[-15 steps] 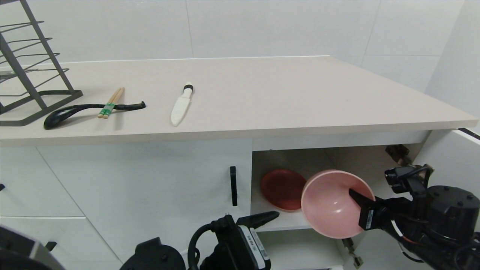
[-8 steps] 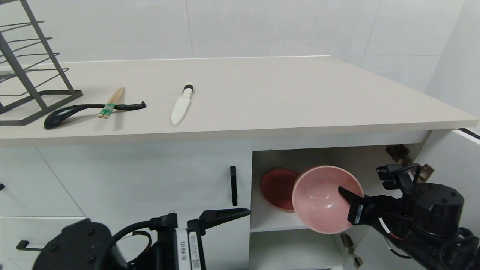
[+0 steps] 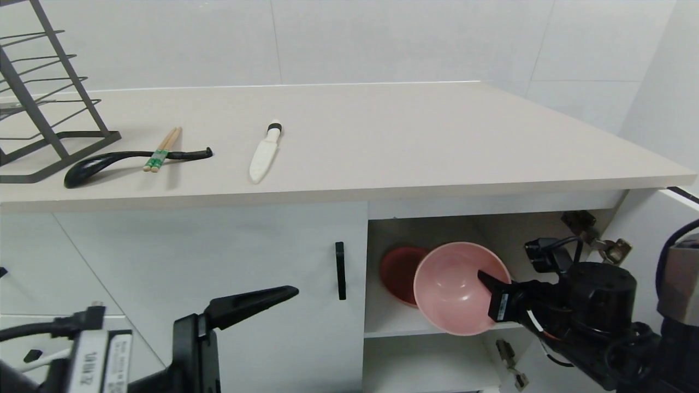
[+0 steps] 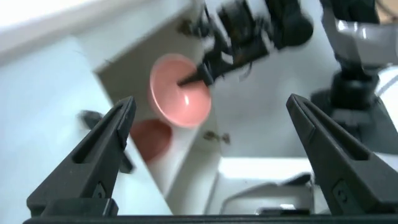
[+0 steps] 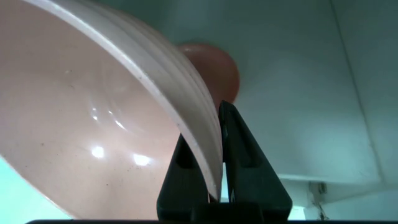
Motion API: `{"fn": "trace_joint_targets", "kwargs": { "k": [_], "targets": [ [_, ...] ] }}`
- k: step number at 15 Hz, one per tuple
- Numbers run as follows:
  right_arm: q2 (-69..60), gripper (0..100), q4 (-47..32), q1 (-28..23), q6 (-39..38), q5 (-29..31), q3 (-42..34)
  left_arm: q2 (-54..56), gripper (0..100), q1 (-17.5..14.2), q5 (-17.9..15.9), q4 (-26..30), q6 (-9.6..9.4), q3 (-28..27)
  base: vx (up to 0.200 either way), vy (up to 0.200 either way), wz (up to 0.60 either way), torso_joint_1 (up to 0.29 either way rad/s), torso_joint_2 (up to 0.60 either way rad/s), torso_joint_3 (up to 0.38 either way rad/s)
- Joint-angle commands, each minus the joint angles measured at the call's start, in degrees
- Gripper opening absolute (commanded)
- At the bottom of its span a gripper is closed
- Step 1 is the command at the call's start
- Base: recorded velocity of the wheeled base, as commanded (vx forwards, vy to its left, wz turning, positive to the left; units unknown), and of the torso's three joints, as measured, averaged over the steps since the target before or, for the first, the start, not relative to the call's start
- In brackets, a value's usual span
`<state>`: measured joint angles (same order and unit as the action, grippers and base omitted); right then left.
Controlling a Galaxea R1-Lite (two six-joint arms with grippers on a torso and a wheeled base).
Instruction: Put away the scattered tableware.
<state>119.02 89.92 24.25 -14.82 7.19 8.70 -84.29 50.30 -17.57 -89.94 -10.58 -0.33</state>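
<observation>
Right gripper (image 3: 485, 279) clamps the pink bowl (image 3: 449, 292) by its rim. The bowl is tilted at the front edge of the open cabinet's shelf (image 3: 392, 326), just before the red plate (image 3: 397, 266). Left gripper (image 4: 210, 102) is spread wide and empty.

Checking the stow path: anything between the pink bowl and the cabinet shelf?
Nothing visible blocks it. The pink bowl, held by the right gripper, is at the open compartment; a red plate occupies the left of the shelf.

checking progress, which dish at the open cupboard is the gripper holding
The pale pink bowl, pinched at its rim by the right gripper; the darker red dish sits free on the shelf behind it.
</observation>
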Motion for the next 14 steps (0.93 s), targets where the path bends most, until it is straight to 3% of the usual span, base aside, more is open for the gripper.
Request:
{"fn": "trace_joint_targets", "kwargs": {
  "k": [1,3,6,7,8,11,14],
  "targets": [
    [5.79,0,0.08,0.10,-0.03,-0.07,4.48,4.92,100,-2.13,0.08,-0.06,0.12,0.33,0.000,0.000,0.00,0.000,0.00,0.000],
    [7.46,0,0.08,0.19,-0.12,-0.07,6.76,6.41,100,-3.10,0.16,-0.06,0.21,0.33,0.000,0.000,0.00,0.000,0.00,0.000],
    [9.83,0,0.08,0.01,-0.12,-0.07,8.96,9.49,100,-3.72,0.43,0.29,3.11,0.33,0.000,0.000,0.00,0.000,0.00,0.000],
    [10.97,0,0.08,0.01,-0.12,-0.07,9.31,11.95,100,-4.07,0.43,3.90,4.34,0.33,0.000,0.000,0.00,0.000,0.00,0.000],
    [11.50,0,0.08,0.01,-0.21,-0.07,9.75,13.45,100,-4.51,0.43,6.36,4.43,0.33,0.000,0.000,0.00,0.000,0.00,0.000],
    [13.26,0,0.08,0.01,-3.02,-0.07,13.88,22.41,100,-8.02,0.34,21.12,4.52,0.33,0.000,0.000,0.00,0.000,0.00,0.000],
    [14.93,0,0.08,-0.25,-3.02,-0.16,14.76,27.77,100,-12.77,0.34,26.57,4.52,0.33,0.000,0.000,0.00,0.000,0.00,0.000]
  ]
}}
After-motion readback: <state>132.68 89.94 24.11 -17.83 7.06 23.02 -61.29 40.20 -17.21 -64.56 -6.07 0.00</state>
